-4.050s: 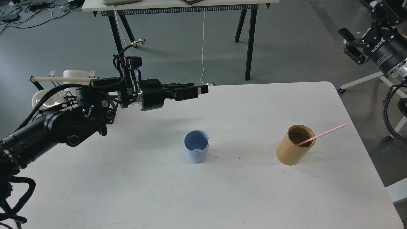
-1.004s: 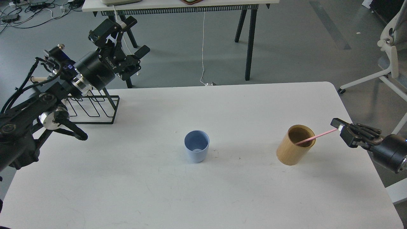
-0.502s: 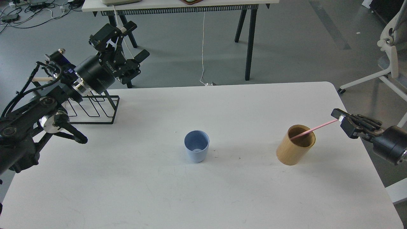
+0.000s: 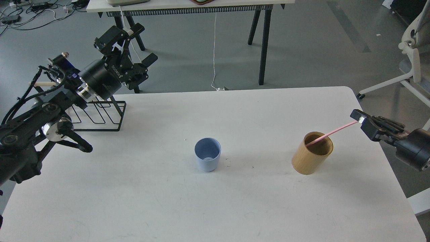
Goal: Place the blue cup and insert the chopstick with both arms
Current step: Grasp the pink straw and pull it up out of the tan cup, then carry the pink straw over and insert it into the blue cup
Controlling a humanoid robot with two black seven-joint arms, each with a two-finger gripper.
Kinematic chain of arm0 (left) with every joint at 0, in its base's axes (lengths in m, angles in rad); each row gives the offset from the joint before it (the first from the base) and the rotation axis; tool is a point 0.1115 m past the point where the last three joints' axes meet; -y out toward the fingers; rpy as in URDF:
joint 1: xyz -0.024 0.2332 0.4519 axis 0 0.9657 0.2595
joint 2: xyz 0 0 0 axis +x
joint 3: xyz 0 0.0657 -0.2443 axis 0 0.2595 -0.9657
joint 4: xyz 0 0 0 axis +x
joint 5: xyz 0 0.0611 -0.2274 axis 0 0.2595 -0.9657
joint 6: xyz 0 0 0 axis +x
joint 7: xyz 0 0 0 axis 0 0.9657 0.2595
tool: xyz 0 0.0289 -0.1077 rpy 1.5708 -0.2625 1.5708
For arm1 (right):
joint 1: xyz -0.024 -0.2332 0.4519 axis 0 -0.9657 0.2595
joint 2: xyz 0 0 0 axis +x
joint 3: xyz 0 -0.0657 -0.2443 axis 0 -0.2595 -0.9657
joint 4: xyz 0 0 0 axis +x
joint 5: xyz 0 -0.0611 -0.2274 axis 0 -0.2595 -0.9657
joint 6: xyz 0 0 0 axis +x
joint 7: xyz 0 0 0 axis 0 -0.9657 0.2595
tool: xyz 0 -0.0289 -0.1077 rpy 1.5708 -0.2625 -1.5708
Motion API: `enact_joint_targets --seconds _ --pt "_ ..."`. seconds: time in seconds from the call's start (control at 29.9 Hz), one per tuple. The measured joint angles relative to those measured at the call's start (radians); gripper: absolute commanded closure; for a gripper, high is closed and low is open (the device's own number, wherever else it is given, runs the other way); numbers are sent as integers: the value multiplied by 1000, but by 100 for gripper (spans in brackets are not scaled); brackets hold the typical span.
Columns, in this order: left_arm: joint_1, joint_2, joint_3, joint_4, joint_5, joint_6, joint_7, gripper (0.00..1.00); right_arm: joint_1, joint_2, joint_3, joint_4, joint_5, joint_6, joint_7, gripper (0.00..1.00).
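The blue cup (image 4: 207,158) stands upright and empty near the middle of the white table (image 4: 215,201). The pink chopstick (image 4: 332,132) leans out of the tan wooden holder (image 4: 312,153) at the right, its lower end still inside. My right gripper (image 4: 360,121) is shut on the chopstick's upper end, just right of the holder. My left gripper (image 4: 129,47) is open and empty, raised beyond the table's far-left edge, well away from the cup.
A black wire rack (image 4: 99,116) stands on the table's far-left part below my left arm. A second table's legs (image 4: 263,43) stand behind. A white office chair (image 4: 411,43) is at the far right, off the table.
My right gripper has come down and closed on the chopstick's upper end. My left arm has risen and shifted. The cup has stayed put.
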Motion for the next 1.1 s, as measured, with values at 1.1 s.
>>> enact_joint_targets --seconds 1.1 --pt "51 34 -2 5 0 0 0 1 121 -88 275 154 146 277 0 100"
